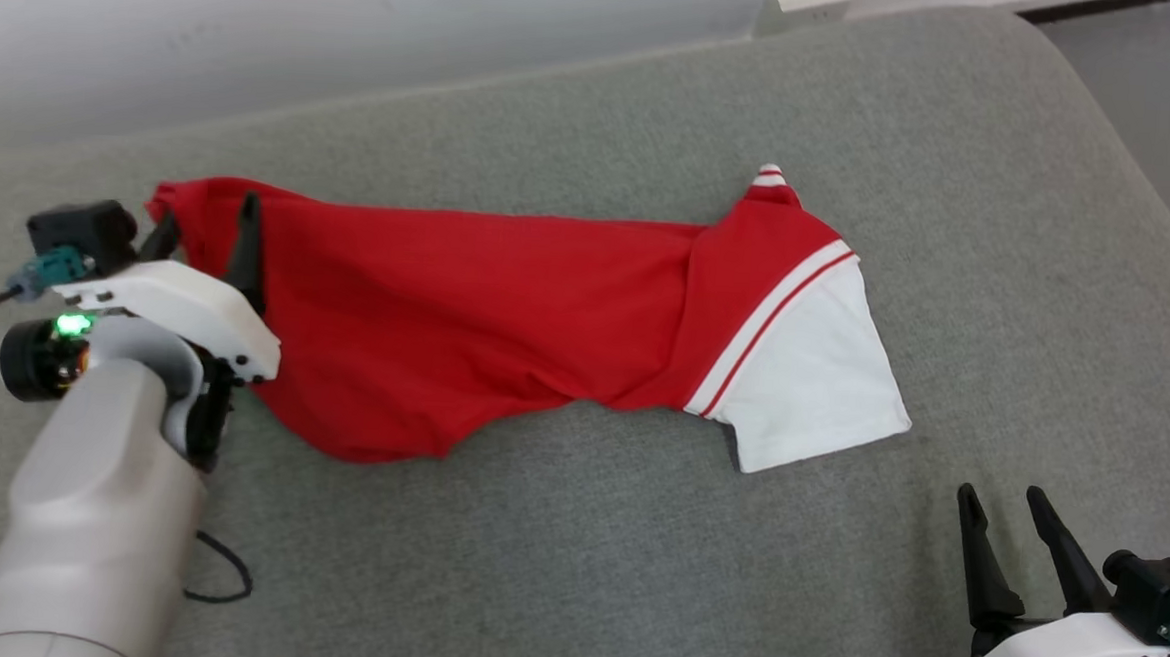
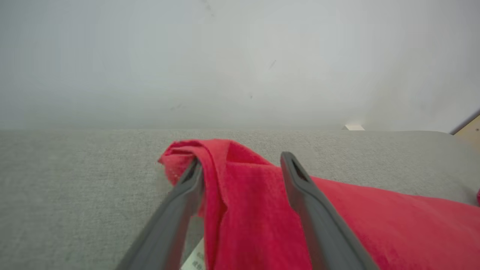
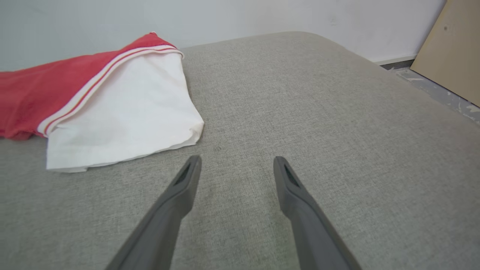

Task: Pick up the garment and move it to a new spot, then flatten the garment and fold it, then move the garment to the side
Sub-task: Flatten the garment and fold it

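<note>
place: bare test room, lab-like | signs: robot arm with left pincer, loose black cable | surface: wide grey fabric cushion | backdrop: plain white wall | edge: tilted wooden board beside the wall, scuffed grey floor

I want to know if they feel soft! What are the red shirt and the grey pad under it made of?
The red shirt looks like soft, matte knit cloth, maybe cotton: it wrinkles and droops into folds. The grey pad seems covered in coarse, matte woven fabric: a fine speckled weave shows up close in the right wrist view.
</note>
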`<state>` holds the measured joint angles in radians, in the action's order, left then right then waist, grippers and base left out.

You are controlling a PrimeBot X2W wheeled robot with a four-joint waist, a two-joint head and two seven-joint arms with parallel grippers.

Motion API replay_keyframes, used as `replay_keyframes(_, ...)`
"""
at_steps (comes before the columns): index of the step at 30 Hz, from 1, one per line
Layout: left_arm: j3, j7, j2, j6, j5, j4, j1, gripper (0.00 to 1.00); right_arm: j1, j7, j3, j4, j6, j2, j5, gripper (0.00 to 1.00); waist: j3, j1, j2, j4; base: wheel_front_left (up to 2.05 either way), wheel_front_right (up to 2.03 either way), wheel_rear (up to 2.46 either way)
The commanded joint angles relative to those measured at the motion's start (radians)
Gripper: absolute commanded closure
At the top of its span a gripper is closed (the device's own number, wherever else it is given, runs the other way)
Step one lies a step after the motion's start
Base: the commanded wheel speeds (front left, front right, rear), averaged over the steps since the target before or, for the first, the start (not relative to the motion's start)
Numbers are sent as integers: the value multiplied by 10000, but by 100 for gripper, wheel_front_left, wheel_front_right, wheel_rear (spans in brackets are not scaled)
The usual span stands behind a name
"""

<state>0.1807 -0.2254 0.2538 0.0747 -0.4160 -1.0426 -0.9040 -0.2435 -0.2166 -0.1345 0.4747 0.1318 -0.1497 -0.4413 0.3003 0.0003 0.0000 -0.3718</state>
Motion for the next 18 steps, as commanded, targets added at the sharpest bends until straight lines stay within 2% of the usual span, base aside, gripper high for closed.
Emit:
replay_keyframes(1, 71, -200, -95, 80, 100, 6, 180, 0, -13, 4, 19, 33, -22, -142, -40, 0, -420, -3, 0, 328, 0, 0, 0)
replay_keyframes(5, 177, -390, -420, 229, 194, 607, 750, 0, 158, 89, 69, 13, -22, -305, -10, 0, -1071, -3, 0, 754, 0, 0, 0)
replay_keyframes(11, 79, -386, -893, 211, 630, 3017, 2668, 0, 576, 159, 270, -38, -22, -375, -57, 0, -1826, -3, 0, 1361, 0, 0, 0)
replay_keyframes(18, 388, -390, -1311, 131, 1170, 5236, 5099, 0, 1143, 77, 726, -347, -22, -393, -31, 0, -2131, -3, 0, 1836, 0, 0, 0)
